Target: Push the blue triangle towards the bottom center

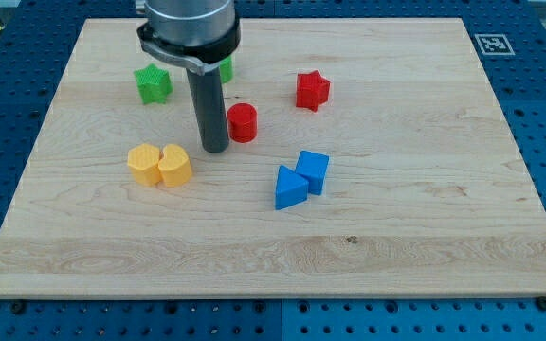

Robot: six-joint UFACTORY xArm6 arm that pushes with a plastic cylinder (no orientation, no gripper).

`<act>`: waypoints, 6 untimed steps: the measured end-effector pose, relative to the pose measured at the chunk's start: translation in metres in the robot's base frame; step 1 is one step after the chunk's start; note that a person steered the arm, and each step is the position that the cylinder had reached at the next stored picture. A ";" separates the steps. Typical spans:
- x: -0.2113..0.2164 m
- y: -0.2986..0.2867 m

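Note:
The blue triangle (pixel 289 188) lies on the wooden board right of centre, touching a blue cube (pixel 313 170) at its upper right. My tip (pixel 215 148) rests on the board to the upper left of the triangle, well apart from it. It stands just left of a red cylinder (pixel 243 123) and up and to the right of the yellow pieces.
Two yellow blocks (pixel 159 164) sit side by side at the left. A green star (pixel 153 83) is at the upper left, and a second green block (pixel 227 68) shows partly behind the rod. A red star (pixel 312 90) lies above centre. The wooden board (pixel 425 237) rests on a blue pegboard table.

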State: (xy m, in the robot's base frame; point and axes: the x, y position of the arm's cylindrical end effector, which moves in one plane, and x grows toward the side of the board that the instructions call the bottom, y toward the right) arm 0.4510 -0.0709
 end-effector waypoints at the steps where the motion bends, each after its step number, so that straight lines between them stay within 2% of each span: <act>1: 0.008 0.021; 4: 0.045 0.086; 6: 0.048 0.115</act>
